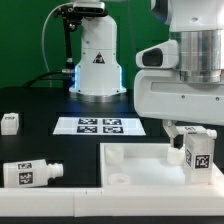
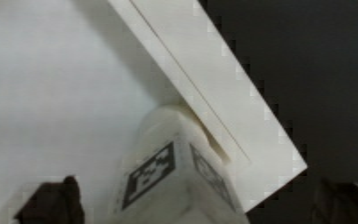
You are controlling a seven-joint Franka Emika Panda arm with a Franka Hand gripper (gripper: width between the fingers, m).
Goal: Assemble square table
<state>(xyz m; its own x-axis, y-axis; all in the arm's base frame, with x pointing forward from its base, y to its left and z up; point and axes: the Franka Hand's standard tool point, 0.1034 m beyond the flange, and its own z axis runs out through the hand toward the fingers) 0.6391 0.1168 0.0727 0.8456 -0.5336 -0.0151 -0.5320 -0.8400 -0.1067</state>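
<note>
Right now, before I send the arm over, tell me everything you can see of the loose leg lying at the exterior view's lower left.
The loose leg is a short white peg, plastic by its look, lying on its side on the black table. Square black-and-white tags show on its side. Its narrower stub end points toward the table top on the exterior view's right, with a gap between them. Only the table touches it. The wrist view does not show it.

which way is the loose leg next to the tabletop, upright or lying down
Lying down: the loose leg rests lengthwise on the black table, beside the tabletop.
</note>
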